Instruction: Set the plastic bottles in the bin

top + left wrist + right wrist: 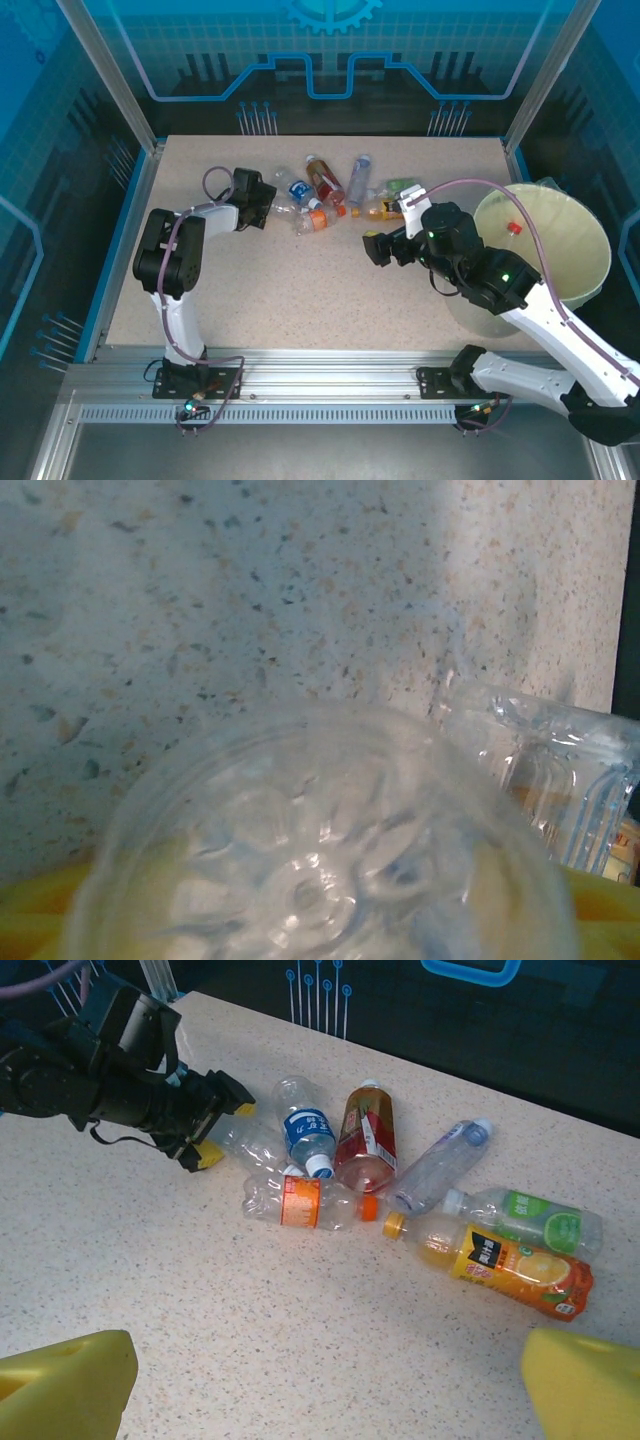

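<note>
**Left arm:** the clear bottle [255, 1148], at the left end of the plastic bottles [330, 195], is being straddled by the left gripper [226, 1132]. Whether it is being clamped cannot be told.

**Right arm:** the right gripper [376, 247] is being held wide apart above the table [300, 290], with nothing between its fingers [65, 1385].

**Bottles:** 7 are lying on the table's far half. 1 red-capped bottle [514, 228] is lying inside the bin [580, 270], at the right.

Left arm stretched forward, left claw [268, 203] low, jaws part-closed, right claw [374, 246] spread wide.
</note>
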`<move>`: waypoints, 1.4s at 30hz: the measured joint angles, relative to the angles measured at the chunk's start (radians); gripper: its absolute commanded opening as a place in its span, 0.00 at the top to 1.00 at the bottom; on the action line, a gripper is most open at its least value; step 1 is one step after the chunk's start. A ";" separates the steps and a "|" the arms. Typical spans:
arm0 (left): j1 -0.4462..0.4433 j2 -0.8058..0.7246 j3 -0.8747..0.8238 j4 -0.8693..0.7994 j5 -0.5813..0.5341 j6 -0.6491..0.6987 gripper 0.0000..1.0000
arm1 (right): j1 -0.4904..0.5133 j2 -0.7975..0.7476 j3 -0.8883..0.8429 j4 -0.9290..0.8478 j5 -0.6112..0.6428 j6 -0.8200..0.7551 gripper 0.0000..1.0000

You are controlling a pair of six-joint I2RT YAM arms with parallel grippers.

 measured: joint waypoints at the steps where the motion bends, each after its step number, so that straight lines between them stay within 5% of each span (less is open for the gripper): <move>1: 0.000 0.000 -0.003 0.011 -0.005 -0.002 0.41 | 0.002 0.000 0.000 0.000 0.005 -0.003 0.00; 11: 0.003 -0.088 -0.092 0.089 -0.040 0.065 0.54 | 0.005 -0.005 0.000 0.009 0.029 -0.016 0.00; 24: 0.001 -0.525 -0.299 0.266 0.016 0.347 0.54 | 0.008 -0.023 -0.097 0.207 -0.065 -0.023 0.00; 34: -0.098 -0.790 -0.360 0.273 0.259 0.576 0.53 | 0.010 0.130 -0.127 0.443 -0.263 0.001 0.00; 42: -0.185 -0.824 -0.352 0.288 0.483 0.645 0.53 | 0.014 0.251 -0.124 0.543 -0.396 0.043 0.00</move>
